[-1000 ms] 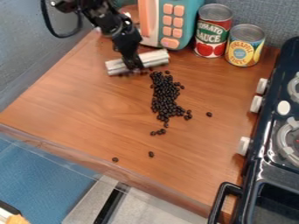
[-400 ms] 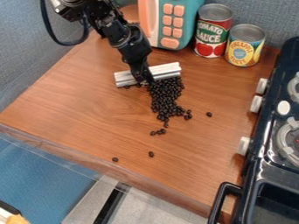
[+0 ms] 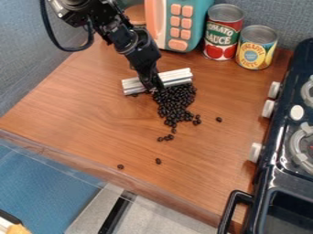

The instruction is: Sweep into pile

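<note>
The black gripper (image 3: 153,85) hangs over the upper middle of the wooden table, shut on a white and silver bar-shaped sweeper (image 3: 176,77). The bar lies crosswise on the surface, its right end a little farther back than its left. Right against its front side is a heap of black beans (image 3: 174,103), which narrows toward the front. A few stray beans lie apart: one to the right (image 3: 218,119), a small cluster in front of the heap (image 3: 165,138), and two (image 3: 158,161) nearer the front edge.
A teal and orange toy microwave (image 3: 177,23) stands at the back, beside a tomato can (image 3: 223,32) and a pineapple can (image 3: 256,47). Along the right side is a dark toy stove (image 3: 287,137) with white knobs. The wooden table's (image 3: 79,105) front edge runs diagonally at lower left.
The gripper and the sweeper have moved toward the front and a little right. Beans at the back of the heap have been pushed forward into a wider, denser clump.
</note>
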Controlling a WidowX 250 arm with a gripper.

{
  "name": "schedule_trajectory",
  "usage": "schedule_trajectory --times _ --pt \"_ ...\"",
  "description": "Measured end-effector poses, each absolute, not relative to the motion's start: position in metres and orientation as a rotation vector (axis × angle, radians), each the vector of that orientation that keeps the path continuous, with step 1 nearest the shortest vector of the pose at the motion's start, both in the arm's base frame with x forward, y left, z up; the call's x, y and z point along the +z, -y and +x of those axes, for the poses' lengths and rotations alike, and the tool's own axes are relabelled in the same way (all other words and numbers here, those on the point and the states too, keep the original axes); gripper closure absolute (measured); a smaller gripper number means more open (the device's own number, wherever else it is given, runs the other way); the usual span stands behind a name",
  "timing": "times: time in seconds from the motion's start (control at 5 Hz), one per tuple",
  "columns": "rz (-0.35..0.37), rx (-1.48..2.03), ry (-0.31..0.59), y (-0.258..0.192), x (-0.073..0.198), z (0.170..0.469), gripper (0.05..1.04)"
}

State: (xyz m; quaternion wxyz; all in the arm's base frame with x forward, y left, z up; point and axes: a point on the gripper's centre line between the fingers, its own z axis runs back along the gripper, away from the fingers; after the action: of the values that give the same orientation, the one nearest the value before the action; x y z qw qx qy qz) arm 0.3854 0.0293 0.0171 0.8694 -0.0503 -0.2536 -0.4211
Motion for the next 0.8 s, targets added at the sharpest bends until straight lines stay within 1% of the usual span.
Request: schedule_trajectory --times 0.8 --pt "-0.152 -0.865 0.543 -0.017 0.018 0.37 0.703"
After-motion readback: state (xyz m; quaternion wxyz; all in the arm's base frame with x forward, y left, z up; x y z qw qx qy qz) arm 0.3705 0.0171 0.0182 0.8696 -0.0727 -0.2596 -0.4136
